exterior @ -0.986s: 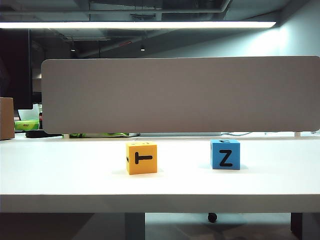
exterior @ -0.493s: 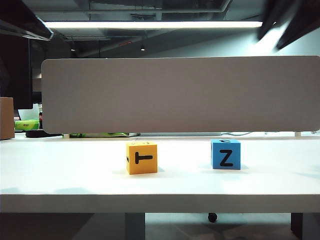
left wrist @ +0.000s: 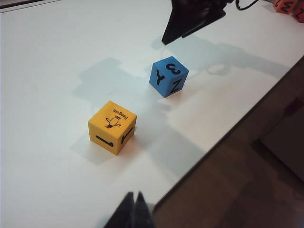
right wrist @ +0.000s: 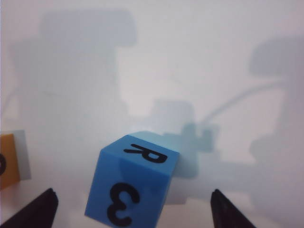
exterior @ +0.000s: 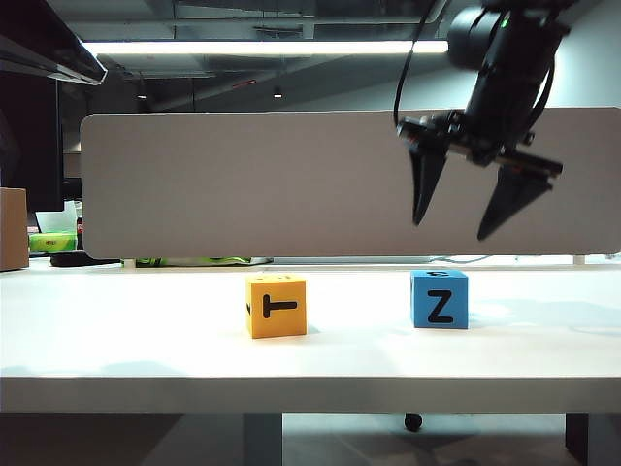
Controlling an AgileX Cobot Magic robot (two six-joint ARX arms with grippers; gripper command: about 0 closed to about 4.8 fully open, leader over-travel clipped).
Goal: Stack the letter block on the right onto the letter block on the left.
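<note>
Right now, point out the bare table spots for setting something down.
Free: the gap between the yellow block and blue block, and the table left of yellow. Crowded: over blue, where the open right end effector hangs. The left end effector hovers shut near the table's edge.

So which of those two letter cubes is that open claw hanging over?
The blue cube, showing a Z, on the right. The right claw hangs open above it. The yellow cube sits apart to the left; the left claw is shut.

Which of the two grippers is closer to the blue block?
Right. The right gripper hangs open just above the blue block. The left gripper is shut, off near the table's edge, beyond the yellow block.
</note>
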